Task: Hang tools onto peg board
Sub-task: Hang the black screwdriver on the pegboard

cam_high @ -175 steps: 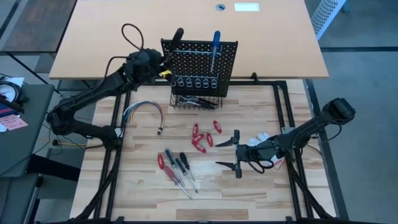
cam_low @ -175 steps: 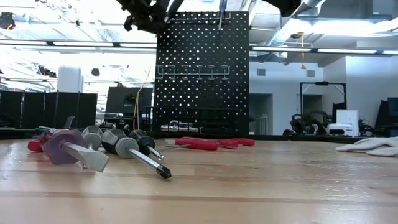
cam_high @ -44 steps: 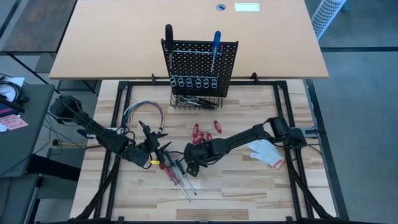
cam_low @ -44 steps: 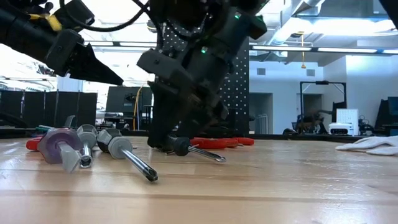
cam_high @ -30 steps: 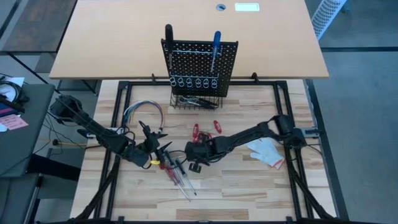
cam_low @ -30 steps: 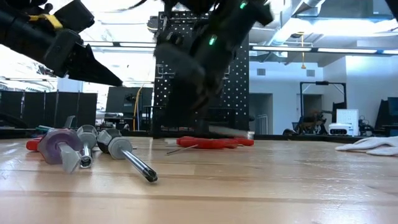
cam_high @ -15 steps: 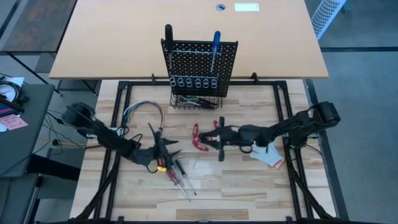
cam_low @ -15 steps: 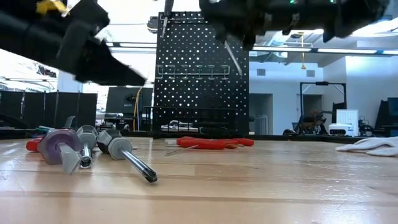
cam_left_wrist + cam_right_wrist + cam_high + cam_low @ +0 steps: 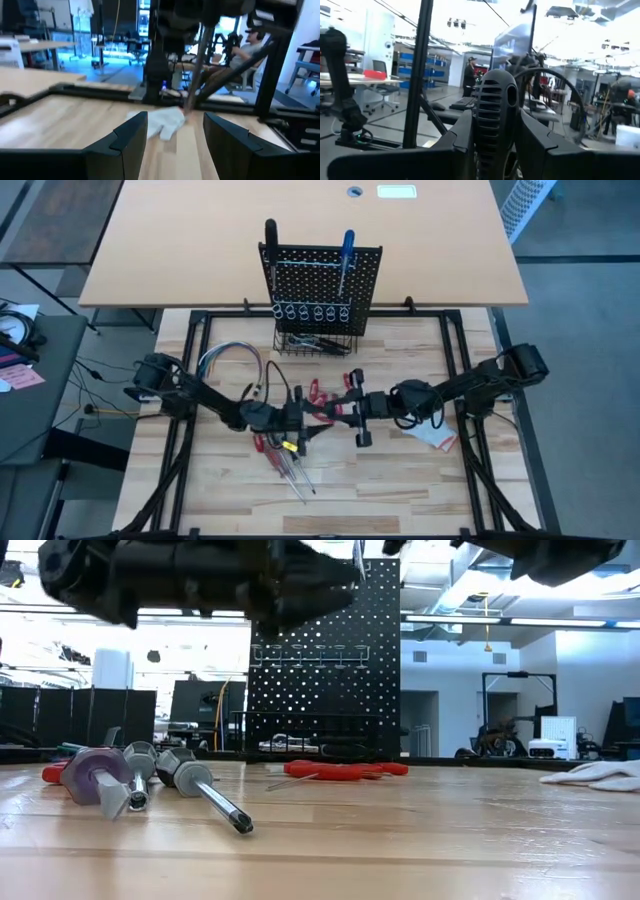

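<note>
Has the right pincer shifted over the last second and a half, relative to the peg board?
Yes. In the high view the right pincer, shut on a screwdriver, has moved rightward and nearer the peg board, now lying below its basket's right end.

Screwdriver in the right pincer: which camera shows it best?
The right wrist view: the screwdriver shows its ribbed black handle gripped in the right pincer. The left wrist view catches only its blurred shaft. The low view shows a sliver of shaft before the peg board. In the high view it is barely discernible.
</note>
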